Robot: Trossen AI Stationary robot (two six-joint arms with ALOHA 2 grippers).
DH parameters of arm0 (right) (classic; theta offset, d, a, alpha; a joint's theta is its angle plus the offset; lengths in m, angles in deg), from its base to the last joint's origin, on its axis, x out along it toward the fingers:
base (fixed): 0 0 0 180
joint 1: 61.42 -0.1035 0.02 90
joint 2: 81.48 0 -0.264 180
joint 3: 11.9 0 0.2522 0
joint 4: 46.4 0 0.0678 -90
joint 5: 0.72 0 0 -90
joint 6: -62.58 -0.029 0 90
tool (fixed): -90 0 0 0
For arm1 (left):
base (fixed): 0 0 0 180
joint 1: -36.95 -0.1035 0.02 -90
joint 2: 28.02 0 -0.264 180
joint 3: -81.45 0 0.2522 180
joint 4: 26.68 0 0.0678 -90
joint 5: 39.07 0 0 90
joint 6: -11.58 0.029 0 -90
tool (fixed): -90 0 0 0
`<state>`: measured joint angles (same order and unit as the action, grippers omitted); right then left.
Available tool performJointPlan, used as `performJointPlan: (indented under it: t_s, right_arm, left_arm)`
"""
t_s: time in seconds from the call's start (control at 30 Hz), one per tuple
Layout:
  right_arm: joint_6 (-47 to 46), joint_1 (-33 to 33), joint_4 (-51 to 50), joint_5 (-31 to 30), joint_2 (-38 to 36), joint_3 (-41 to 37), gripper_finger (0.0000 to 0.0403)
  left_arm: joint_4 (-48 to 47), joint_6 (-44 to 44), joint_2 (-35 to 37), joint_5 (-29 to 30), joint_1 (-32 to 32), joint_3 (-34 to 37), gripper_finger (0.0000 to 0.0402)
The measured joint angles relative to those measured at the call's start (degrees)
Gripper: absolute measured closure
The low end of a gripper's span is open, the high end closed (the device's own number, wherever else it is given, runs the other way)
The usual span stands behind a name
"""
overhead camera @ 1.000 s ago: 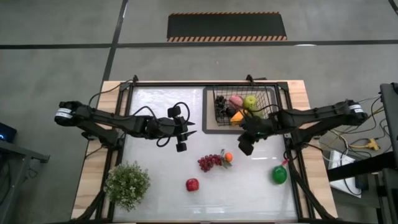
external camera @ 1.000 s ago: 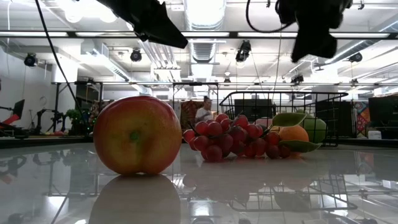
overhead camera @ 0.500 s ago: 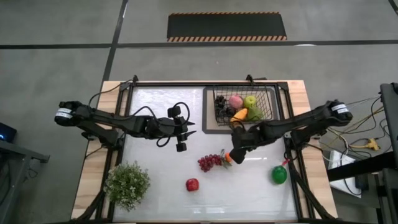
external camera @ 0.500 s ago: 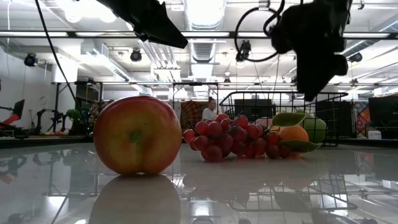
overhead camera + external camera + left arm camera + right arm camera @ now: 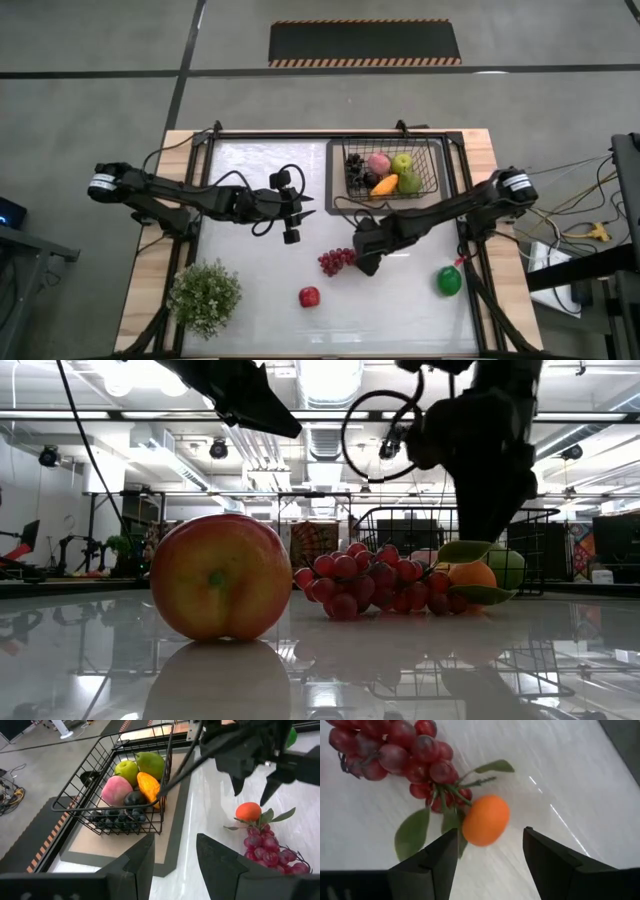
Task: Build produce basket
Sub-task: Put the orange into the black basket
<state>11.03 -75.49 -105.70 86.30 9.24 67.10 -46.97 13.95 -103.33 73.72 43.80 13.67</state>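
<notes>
With my right gripper (image 5: 487, 851) spread open just above the tangerine (image 5: 485, 820), which lay on the table touching the red grapes (image 5: 395, 752) outside the basket (image 5: 432, 168), I risked snagging its leaves or dragging the bunch along.

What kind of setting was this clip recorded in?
Probably a robotics lab or workshop: exposed ceiling ducts and track lights, bare concrete floor with a hazard-striped mat, and equipment racks behind the table.
</notes>
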Motion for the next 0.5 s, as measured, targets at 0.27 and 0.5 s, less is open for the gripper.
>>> performJointPlan:
  t_s: [0.27,0.5]
  right_arm:
    - [1.6,0.05,-0.9,0.0,5.76,2.63,0.0197]
    - [1.6,0.07,-0.89,-0.02,7.84,2.75,0.0208]
  left_arm:
    - [-0.04,0.02,0.0,0.0,0.0,0.0,0.0273]
    - [-0.07,0.02,0.0,0.0,0.0,0.02,0.0273]
